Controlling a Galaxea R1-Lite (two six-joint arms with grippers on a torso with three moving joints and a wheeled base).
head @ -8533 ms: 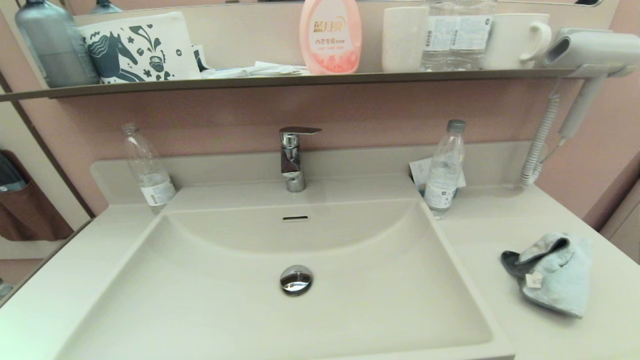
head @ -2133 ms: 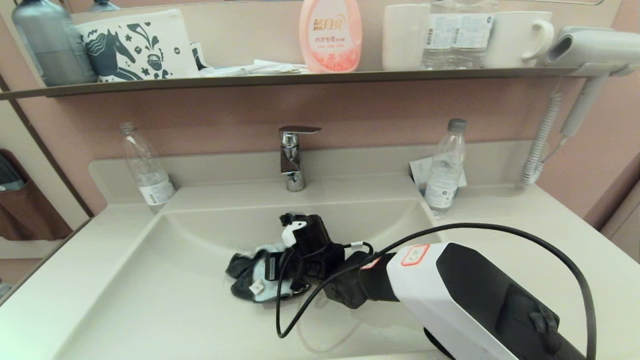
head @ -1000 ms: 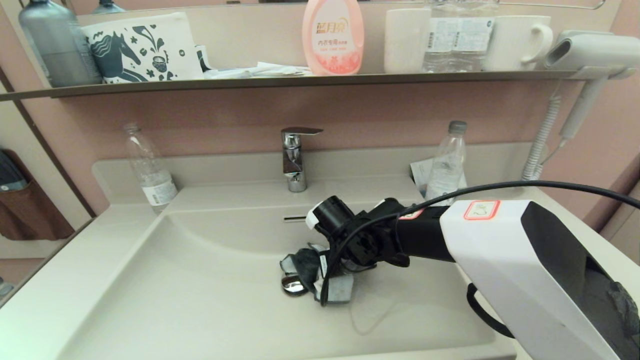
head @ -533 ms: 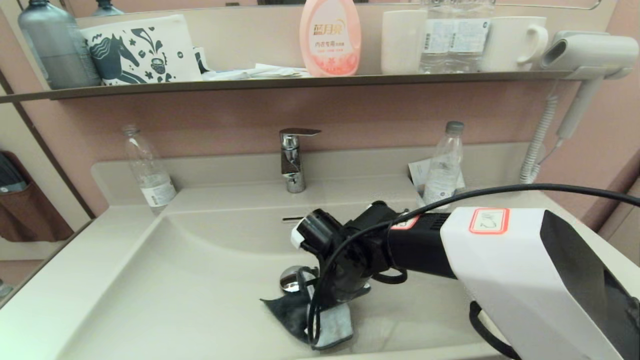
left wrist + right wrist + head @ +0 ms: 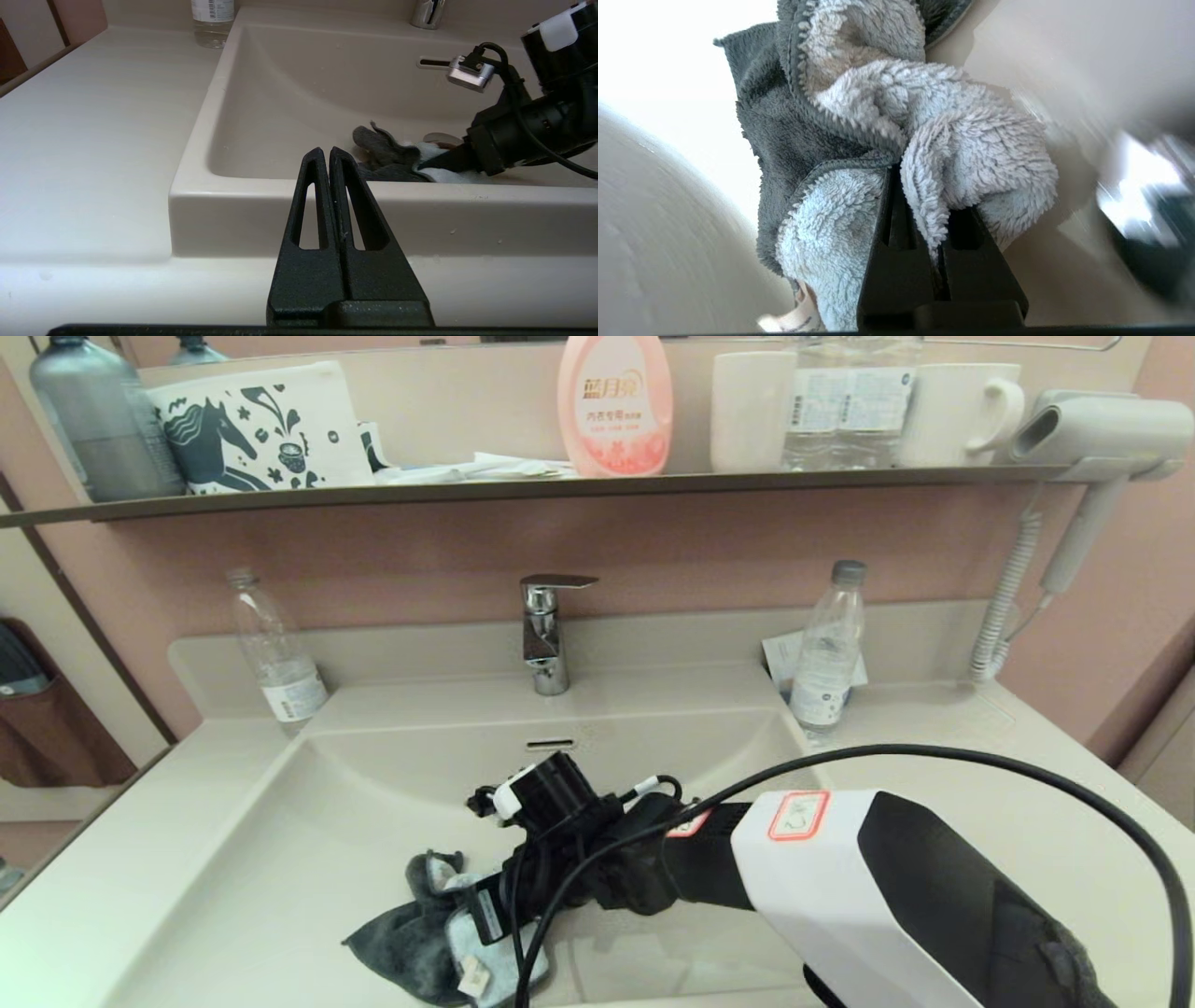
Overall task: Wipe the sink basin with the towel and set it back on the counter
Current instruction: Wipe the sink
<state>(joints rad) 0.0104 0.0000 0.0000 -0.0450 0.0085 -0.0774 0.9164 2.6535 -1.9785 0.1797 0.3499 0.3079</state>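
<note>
Towel [image 5: 439, 947] bunched on sink basin [image 5: 280, 859] floor near front wall, my R gripper [image 5: 931, 233] clamped tight on its blue fold, my L gripper [image 5: 329, 156] fingers pressed together, holding nothing, parked outside basin front rim.

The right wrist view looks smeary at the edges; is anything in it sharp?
Right wrist view: the towel pinched in the right hand is sharp; the sink basin around it is streaked with blur, glare at one corner. Head view: sharp throughout.

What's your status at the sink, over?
Right gripper shut on the towel, down in the sink basin. Left gripper shut, parked outside the basin's front edge. Nothing in the way.
</note>
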